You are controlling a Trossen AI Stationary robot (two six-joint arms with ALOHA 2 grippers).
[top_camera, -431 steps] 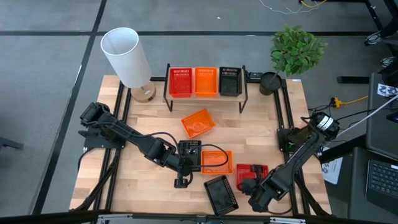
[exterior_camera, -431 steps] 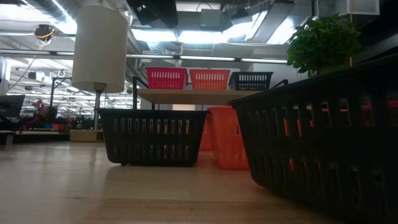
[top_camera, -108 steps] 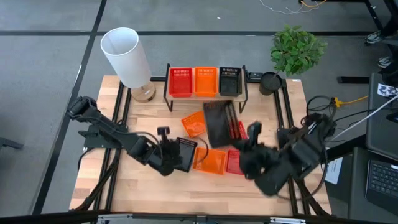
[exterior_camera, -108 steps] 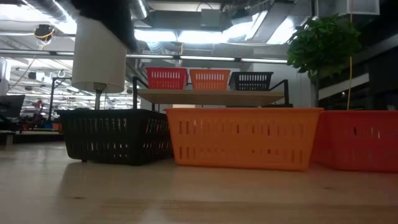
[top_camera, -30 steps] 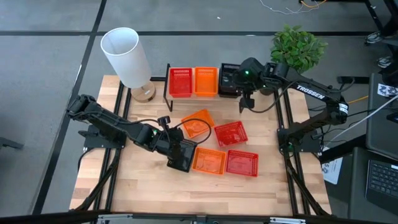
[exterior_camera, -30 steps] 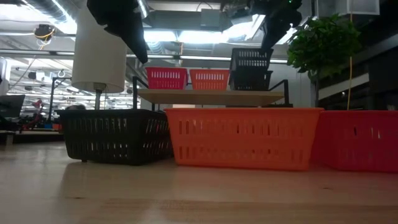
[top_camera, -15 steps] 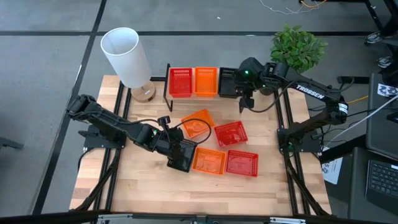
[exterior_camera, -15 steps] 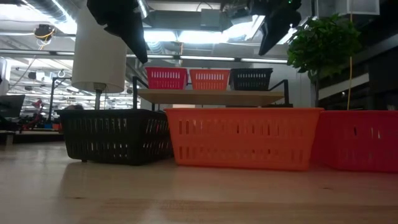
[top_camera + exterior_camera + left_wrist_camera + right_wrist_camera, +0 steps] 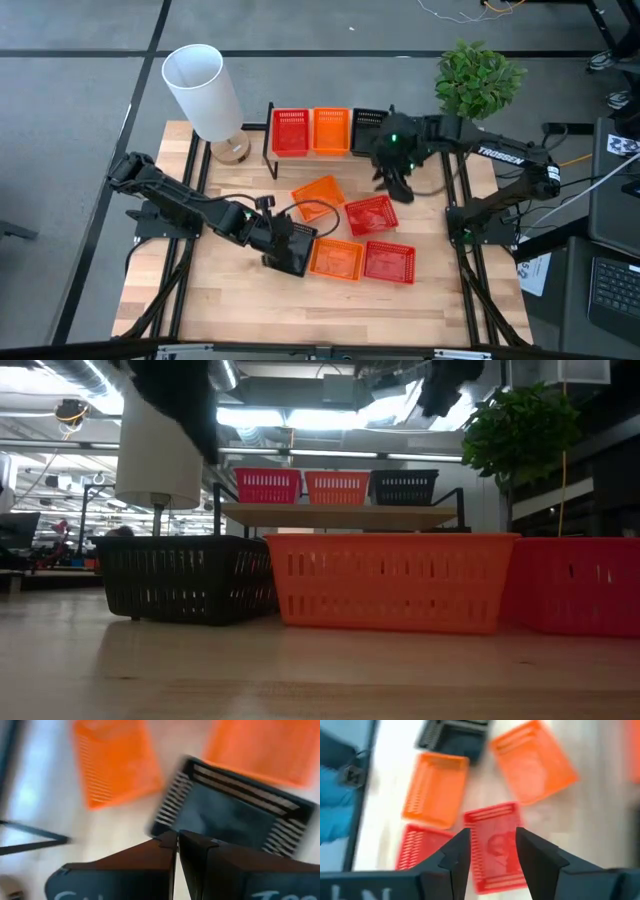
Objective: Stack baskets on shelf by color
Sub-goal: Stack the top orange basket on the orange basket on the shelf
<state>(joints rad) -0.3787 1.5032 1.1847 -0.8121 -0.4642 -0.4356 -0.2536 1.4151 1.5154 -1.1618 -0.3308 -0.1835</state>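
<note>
**Five baskets on the table, three stacks on the shelf**

From above, the shelf (image 9: 330,150) at the far edge carries a red basket (image 9: 290,131), an orange basket (image 9: 331,130) and a black basket (image 9: 368,128) side by side, each with its long axis running away from the robot. The level view shows them only as a row of mesh fronts, so I cannot tell how many sit in each pile.

The right gripper (image 9: 396,186) hangs over the table just in front of the shelf's right end, fingers apart and empty; its wrist camera looks down between them at the tilted red basket (image 9: 496,845), which the overhead view shows lying askew mid-table. Near it lies a tilted orange basket (image 9: 318,196), also skewed.

The left gripper (image 9: 283,246) is well above the loose black basket (image 9: 294,256), fingers pressed together; its wrist picture is smeared. Beside that one an orange basket (image 9: 336,259) and a red basket (image 9: 389,262) sit in a row, long sides across the table.

The white lamp (image 9: 204,92) stands at the far left; the level view cuts off both arms.
</note>
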